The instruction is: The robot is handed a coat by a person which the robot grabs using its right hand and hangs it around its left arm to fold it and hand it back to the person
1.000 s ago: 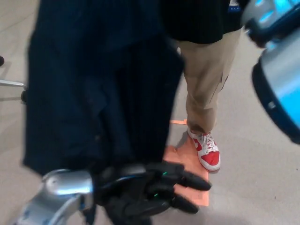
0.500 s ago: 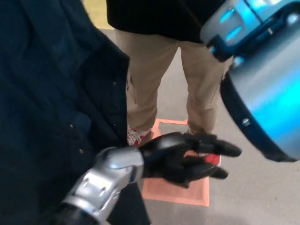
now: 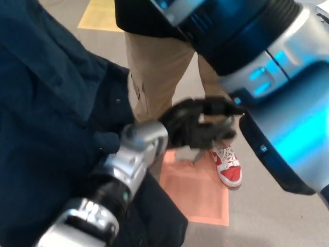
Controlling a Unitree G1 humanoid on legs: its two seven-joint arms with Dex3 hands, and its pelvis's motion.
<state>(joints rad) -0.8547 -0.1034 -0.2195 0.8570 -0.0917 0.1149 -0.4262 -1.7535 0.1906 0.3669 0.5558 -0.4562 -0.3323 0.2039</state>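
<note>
The coat fills the left of the frame, behind and beneath my left forearm. I judge the hanging step not yet done. Hanging it over my left arm, folding it and giving it back to the person standing in the upper middle is what remains. My left hand, at centre, is loosely curled with its fingers a little apart, holding nothing and clear of the cloth. My right arm crosses the upper right, and its hand is out of sight.

We see through one camera on the head, facing steeply down at the floor. Our left hand and right arm loom very near, a person's legs just beyond.
</note>
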